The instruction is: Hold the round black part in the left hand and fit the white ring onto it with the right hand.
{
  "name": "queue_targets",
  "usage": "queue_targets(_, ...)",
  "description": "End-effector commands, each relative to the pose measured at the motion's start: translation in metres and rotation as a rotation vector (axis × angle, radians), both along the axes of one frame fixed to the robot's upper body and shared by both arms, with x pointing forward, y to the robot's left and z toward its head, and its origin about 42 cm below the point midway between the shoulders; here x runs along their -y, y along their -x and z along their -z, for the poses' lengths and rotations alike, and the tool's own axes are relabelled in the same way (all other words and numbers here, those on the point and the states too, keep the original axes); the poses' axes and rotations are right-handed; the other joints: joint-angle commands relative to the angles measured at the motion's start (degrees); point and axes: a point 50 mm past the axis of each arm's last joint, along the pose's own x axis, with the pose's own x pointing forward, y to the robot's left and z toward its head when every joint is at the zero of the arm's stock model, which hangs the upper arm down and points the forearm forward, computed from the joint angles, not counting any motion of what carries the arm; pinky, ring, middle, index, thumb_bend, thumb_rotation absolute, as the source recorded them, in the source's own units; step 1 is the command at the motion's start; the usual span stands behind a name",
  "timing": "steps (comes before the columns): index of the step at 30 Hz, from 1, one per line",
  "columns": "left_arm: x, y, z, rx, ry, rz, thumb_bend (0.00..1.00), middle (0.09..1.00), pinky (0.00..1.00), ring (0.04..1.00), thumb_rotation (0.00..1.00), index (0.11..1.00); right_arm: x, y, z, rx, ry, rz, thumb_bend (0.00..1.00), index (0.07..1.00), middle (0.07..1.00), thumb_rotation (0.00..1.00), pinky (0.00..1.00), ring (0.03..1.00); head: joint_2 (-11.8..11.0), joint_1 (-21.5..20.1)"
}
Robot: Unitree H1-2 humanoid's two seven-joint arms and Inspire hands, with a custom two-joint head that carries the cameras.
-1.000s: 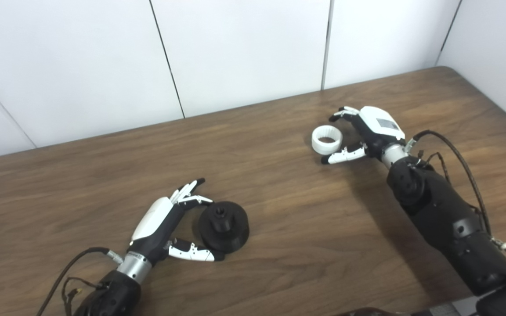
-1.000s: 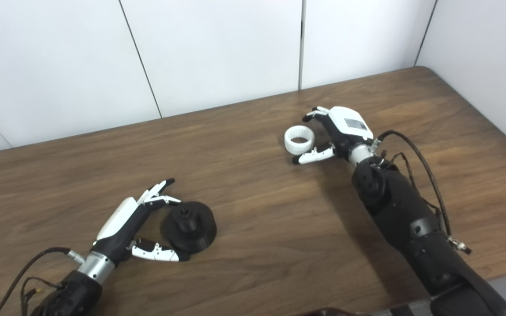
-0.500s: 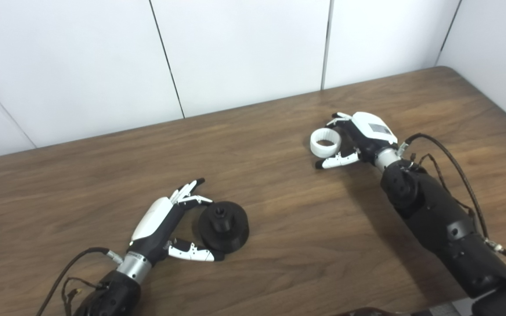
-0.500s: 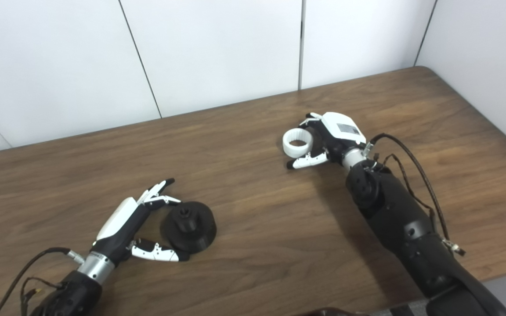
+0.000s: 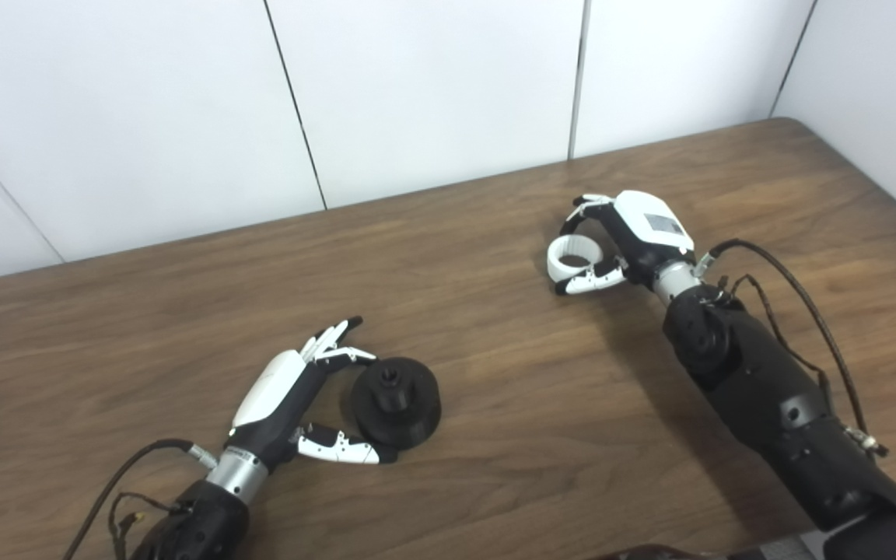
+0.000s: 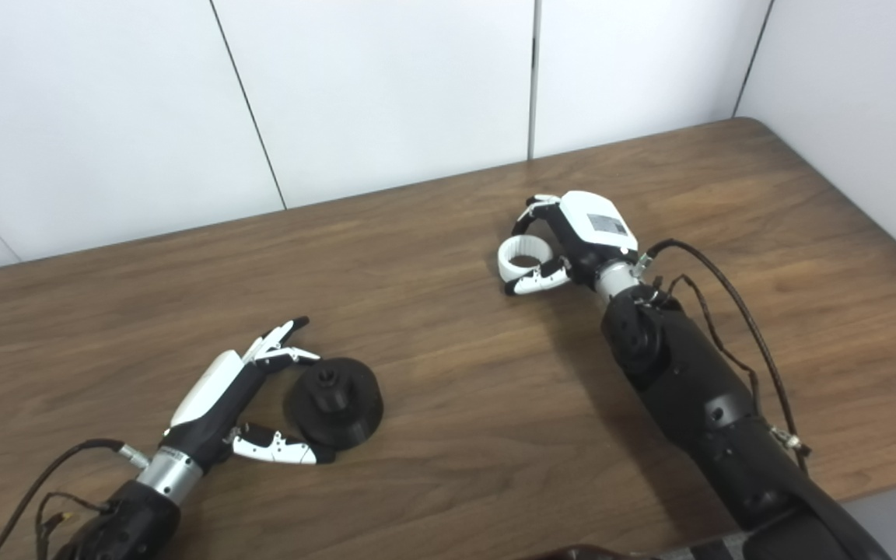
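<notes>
While your right robot hand [image 5: 635, 237] curls its fingers and thumb around the white ring [image 5: 570, 260] in the left eye view, the ring sits low over the brown surface [image 5: 495, 342]; whether it is lifted clear cannot be told. From the right eye view, your left robot hand [image 6: 234, 400] rests spread and holding nothing, thumb and fingers flanking the round black part [image 6: 334, 401], which stands on the surface well apart from the ring.

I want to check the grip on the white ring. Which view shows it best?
Neither by much. In the left eye view the white ring sits slightly larger between the right hand's fingers and thumb. The right eye view shows the same.
</notes>
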Motion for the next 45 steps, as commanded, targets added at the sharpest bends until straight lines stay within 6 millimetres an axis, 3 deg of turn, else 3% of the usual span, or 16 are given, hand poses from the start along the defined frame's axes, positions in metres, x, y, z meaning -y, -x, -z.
queue_targets(1,-0.007,0.000,-0.002,-0.008,-0.032,0.004,0.94,1.000,1.00,1.000,0.33,0.615,0.003,-0.011,-0.023,0.104,0.021,-0.007,0.70,0.605,0.844,0.19,0.81,0.849,0.01,-0.03)
queue_targets(4,-0.007,0.000,-0.002,-0.005,-0.035,0.005,0.94,1.000,1.00,1.000,0.34,0.615,0.005,-0.011,-0.022,0.126,0.009,-0.008,0.55,0.516,0.831,0.15,0.80,0.838,0.11,0.03)
queue_targets(7,-0.007,0.000,-0.003,-0.004,-0.035,0.005,0.93,1.000,1.00,1.000,0.33,0.614,0.005,-0.011,-0.022,0.147,-0.001,-0.014,0.52,0.494,0.819,0.14,0.80,0.829,0.16,0.17)
queue_targets(19,-0.011,-0.001,-0.004,-0.006,-0.036,0.004,0.94,1.000,1.00,1.000,0.33,0.616,0.004,-0.009,-0.022,0.188,-0.031,-0.021,0.52,0.489,0.789,0.13,0.79,0.802,0.39,0.05)
queue_targets(35,-0.006,-0.004,-0.005,-0.004,-0.031,0.007,0.94,1.000,1.00,1.000,0.32,0.613,-0.015,0.008,-0.060,0.289,-0.060,-0.109,0.52,0.488,0.804,0.14,0.77,0.808,0.72,0.32)
queue_targets(45,-0.004,-0.004,-0.006,-0.004,-0.032,0.007,0.94,1.000,1.00,1.000,0.32,0.612,-0.033,0.021,-0.073,0.299,-0.071,-0.178,0.52,0.489,0.815,0.14,0.75,0.814,1.02,0.69)
